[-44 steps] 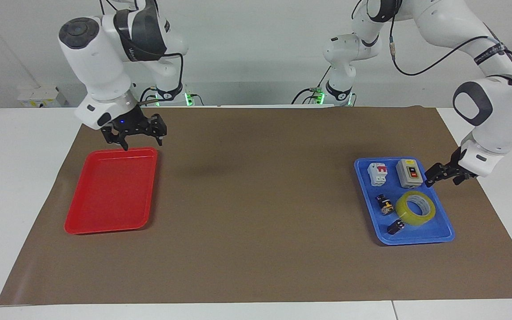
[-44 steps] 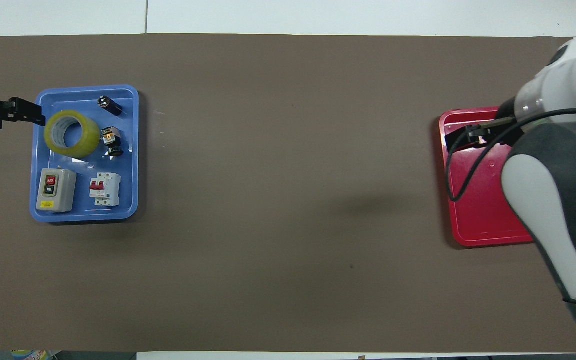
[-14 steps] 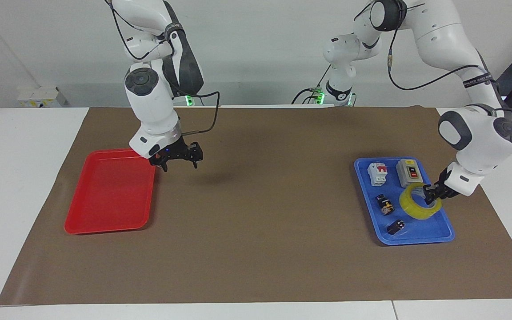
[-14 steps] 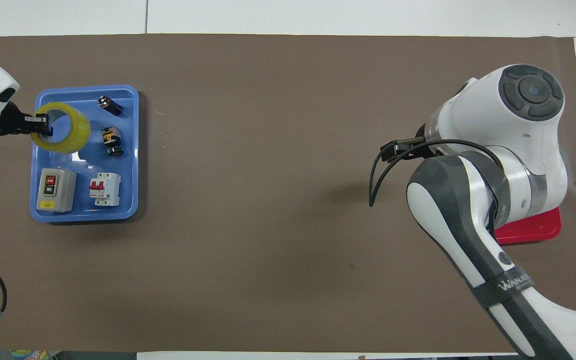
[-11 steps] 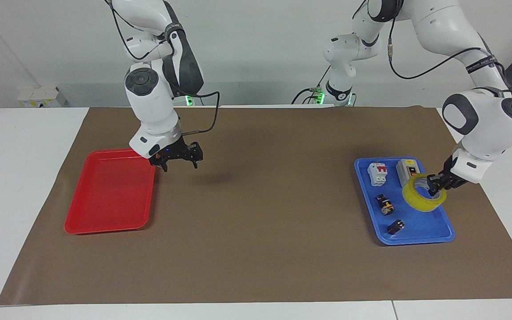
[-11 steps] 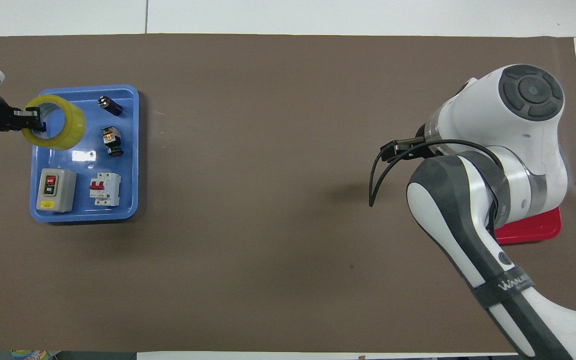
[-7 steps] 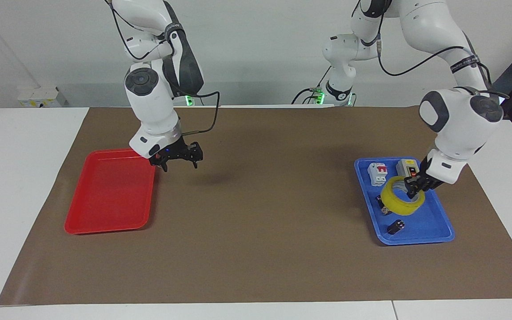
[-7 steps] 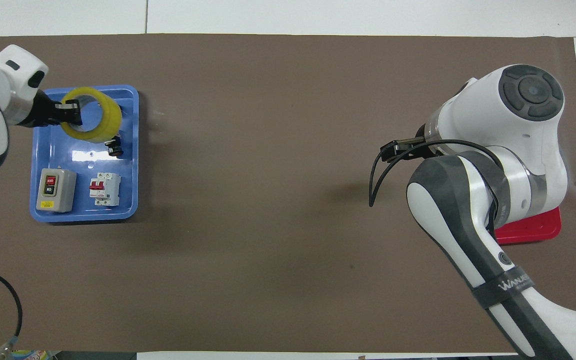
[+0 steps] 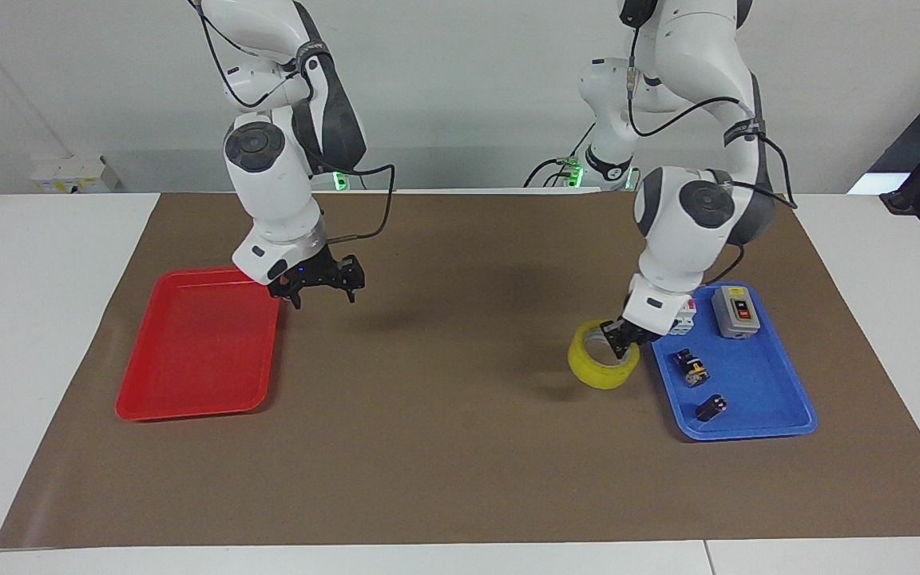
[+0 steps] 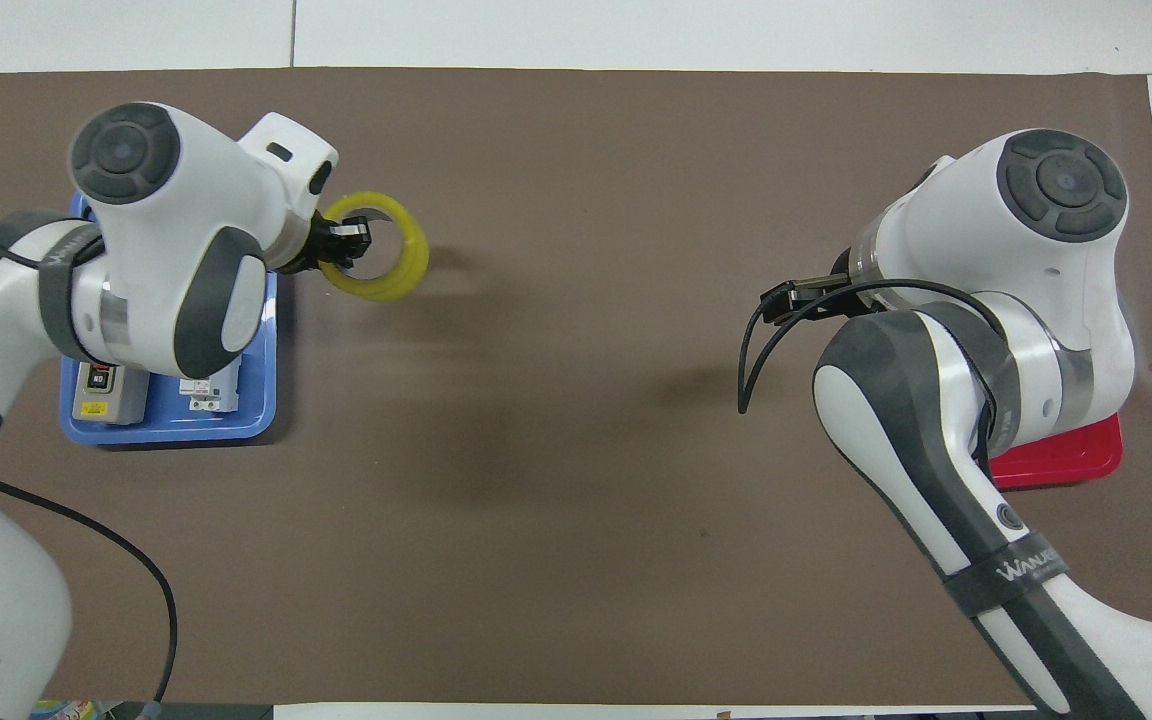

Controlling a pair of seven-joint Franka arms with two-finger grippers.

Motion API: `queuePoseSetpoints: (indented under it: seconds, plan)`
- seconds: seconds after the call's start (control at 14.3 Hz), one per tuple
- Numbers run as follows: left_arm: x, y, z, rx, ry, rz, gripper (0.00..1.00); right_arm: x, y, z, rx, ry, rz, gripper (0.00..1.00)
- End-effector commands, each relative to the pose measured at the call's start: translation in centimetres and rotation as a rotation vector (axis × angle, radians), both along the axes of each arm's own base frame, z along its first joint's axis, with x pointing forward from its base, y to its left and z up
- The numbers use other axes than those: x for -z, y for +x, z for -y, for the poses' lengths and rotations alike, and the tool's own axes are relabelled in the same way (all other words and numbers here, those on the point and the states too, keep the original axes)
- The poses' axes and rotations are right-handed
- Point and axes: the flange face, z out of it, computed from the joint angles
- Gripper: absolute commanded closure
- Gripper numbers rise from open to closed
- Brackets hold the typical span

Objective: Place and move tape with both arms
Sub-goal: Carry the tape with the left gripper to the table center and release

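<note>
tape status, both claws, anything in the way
Left claw shut on the tape, held over the brown mat beside the blue tray. Right claw open, waiting over the mat by the red tray. Nothing between them.

In the overhead view the white left arm (image 10: 166,270) is covering most of the blue plastic tray (image 10: 171,425) and all but the lower ends of the grey switch box (image 10: 101,395) and white circuit breaker (image 10: 214,392). The white right arm (image 10: 986,330) is hiding nearly all of the red plastic tray (image 10: 1066,458), and its own black right gripper is showing to the left of the arm.
</note>
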Motion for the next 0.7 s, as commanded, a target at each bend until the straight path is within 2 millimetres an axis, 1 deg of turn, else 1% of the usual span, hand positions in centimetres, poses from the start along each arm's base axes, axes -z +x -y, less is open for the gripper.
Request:
queuePoseSetpoints:
  seconds: [0.0, 0.07, 0.14, 0.21, 0.28, 0.42, 0.49, 0.63]
  plan:
    - [2.4, -3.1, 8.6, 0.001, 0.058, 0.014, 1.0, -0.2, -0.5, 1.0, 0.017, 0.016, 0.01, 0.0]
    - [3.6, -4.1, 11.6, 0.001, 0.075, 0.018, 1.0, -0.2, -0.3, 1.9, 0.029, 0.015, 0.011, 0.0]
    - [4.3, -4.7, 13.8, -0.003, 0.08, 0.02, 1.0, 0.0, 0.2, 4.3, 0.054, 0.013, 0.007, 0.0]
    - [4.2, -5.6, 15.6, -0.003, 0.076, 0.024, 1.0, 0.0, 0.4, 5.8, 0.052, 0.014, 0.007, 0.0]
    - [4.3, -6.0, 16.9, 0.007, 0.07, 0.031, 1.0, 0.1, 0.5, 6.7, 0.041, 0.013, 0.004, 0.0]
    - [5.9, -7.8, 20.7, 0.017, 0.075, 0.021, 1.0, 0.1, 0.5, 7.4, 0.047, 0.012, 0.001, 0.0]
    - [6.2, -8.3, 21.5, 0.015, 0.073, 0.023, 1.0, 0.1, 0.5, 7.4, 0.047, 0.013, -0.001, 0.0]
    - [6.6, -10.2, 24.0, 0.052, 0.059, 0.027, 1.0, 0.1, 0.5, 7.3, 0.045, 0.012, 0.001, 0.0]
